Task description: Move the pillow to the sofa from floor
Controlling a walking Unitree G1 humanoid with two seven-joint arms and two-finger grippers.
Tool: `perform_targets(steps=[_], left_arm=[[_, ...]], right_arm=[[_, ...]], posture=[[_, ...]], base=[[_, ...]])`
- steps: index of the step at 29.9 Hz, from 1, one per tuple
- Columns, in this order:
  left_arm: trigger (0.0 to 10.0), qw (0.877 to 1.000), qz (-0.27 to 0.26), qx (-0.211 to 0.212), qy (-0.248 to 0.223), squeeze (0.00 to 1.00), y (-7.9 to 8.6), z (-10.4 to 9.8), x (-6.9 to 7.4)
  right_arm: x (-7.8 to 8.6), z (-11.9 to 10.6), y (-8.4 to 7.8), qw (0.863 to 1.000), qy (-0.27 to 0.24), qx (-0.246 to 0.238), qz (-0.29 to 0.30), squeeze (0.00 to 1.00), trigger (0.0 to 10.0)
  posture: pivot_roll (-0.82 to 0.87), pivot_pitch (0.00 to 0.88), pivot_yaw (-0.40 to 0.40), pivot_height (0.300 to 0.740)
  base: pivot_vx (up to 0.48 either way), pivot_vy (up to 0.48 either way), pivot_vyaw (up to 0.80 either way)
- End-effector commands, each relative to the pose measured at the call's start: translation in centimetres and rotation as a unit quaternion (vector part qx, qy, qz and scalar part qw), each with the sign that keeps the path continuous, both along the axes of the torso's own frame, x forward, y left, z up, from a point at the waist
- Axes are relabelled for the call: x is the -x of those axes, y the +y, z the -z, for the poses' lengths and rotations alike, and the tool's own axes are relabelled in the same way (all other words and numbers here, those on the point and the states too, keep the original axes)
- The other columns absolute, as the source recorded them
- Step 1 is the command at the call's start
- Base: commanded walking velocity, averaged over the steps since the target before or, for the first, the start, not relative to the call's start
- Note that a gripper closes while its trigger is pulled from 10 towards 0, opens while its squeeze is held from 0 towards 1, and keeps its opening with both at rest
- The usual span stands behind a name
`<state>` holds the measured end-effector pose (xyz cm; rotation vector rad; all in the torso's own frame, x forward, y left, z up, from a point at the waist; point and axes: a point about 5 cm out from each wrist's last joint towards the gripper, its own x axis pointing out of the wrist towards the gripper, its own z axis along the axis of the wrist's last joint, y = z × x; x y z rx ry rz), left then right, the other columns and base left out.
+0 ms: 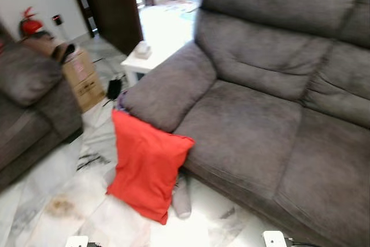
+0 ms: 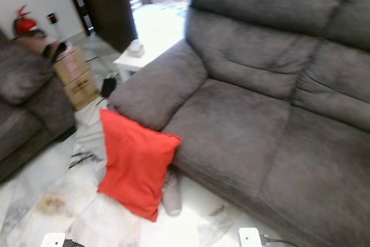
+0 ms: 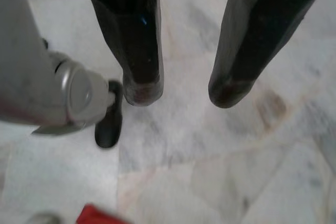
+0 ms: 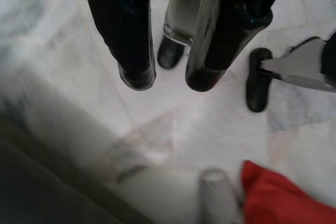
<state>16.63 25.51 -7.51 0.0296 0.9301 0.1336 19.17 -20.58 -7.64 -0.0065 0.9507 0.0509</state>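
Red pillow (image 1: 147, 169) stood on edge on the marble floor (image 1: 52, 201), leaning against the front of the grey sofa (image 1: 260, 131) just below its armrest (image 1: 167, 88); a pale cylindrical object (image 1: 181, 195), not identifiable, lay at its base beside the sofa front. The seat cushions were bare. Beyond the armrest stood a small white counter (image 1: 136, 62) with a tissue box (image 1: 141, 49), and further left a cardboard box (image 1: 82, 76) and the end of a second sofa (image 1: 29, 99). Left gripper (image 3: 181, 90) hung over bare floor with its fingers apart and nothing between them, a corner of the pillow just visible at the frame edge. Right gripper (image 4: 163, 80) likewise hung above the floor, fingers parted and empty, with the pillow's corner and the pale object close by. Neither gripper was touching the pillow, so the task appeared not yet begun. Judged risks: the pillow was soft and slack, so a pinch on one corner might slip or let it sag and drag; a low reach could catch the pale object or knock the pillow flat, making it harder to grasp; the views were blurred, suggesting camera motion, which could spoil aim; and a lift released too near the seat edge could let the pillow slide back to the floor.
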Motion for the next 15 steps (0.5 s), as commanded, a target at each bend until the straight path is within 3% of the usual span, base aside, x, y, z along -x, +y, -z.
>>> perform_targets(steps=[1,15], left_arm=[[10.0,1.0,0.0,-0.002,0.014,0.0,0.15,0.3,0.74],[10.0,1.0,-0.001,-0.001,0.014,0.0,0.12,0.31,0.75]], right_arm=[[0.84,0.43,0.05,1.0,0.013,-0.002,0.0,0.0,10.0],[0.82,0.42,0.05,1.0,0.012,-0.002,-0.002,0.0,10.0]], posture=[[0.08,0.143,0.008,0.74],[0.08,0.143,0.006,0.74]], base=[[0.0,0.0,0.8],[0.0,0.0,0.8]])
